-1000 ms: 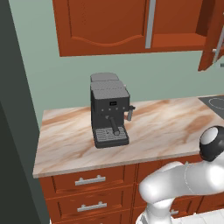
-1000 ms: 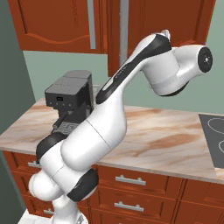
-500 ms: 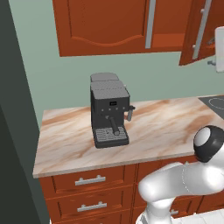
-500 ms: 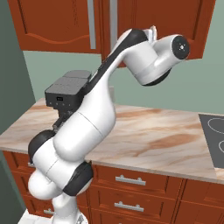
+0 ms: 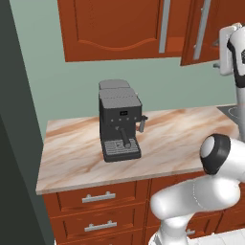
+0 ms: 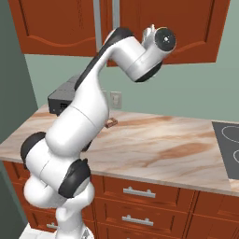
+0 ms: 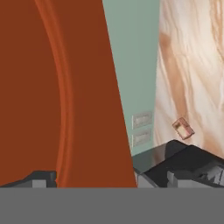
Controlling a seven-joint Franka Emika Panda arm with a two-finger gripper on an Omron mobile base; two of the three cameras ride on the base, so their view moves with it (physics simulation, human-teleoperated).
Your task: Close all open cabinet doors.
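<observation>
since it hangs on side hinges, the open cabinet door (image 5: 203, 33) looks rigid and fairly light: a stiff reddish-brown wooden panel that should swing rather than flex, with nothing fragile about it. hangs ajar at the upper right of the left base view, its lower edge tilted out from the cabinet line, a long vertical grey bar handle (image 5: 202, 29) on its face. best pushed flat on the raised panel, out toward the handle side and away from the hinge, where a light steady press gives most swing; no need to grasp the bar, and the smooth face may let a fingertip slide if pressed at a slant.

just to its left sits the closed cabinet door (image 5: 122, 26), flush, with its own grey handle (image 5: 164, 26). in the hand view the door's face (image 7: 52, 87) runs close past the camera, arched groove visible, so the hand seems right against or beside it; contact cannot be confirmed.

gripper (image 5: 228, 50) raised by the door's right edge; its fingers are spread.

below: marble counter (image 5: 191, 131), black coffee machine (image 5: 119, 127), wall outlets (image 7: 142, 129), drawer fronts (image 5: 98, 197), and the stove top (image 6: 228, 149) at the right.
</observation>
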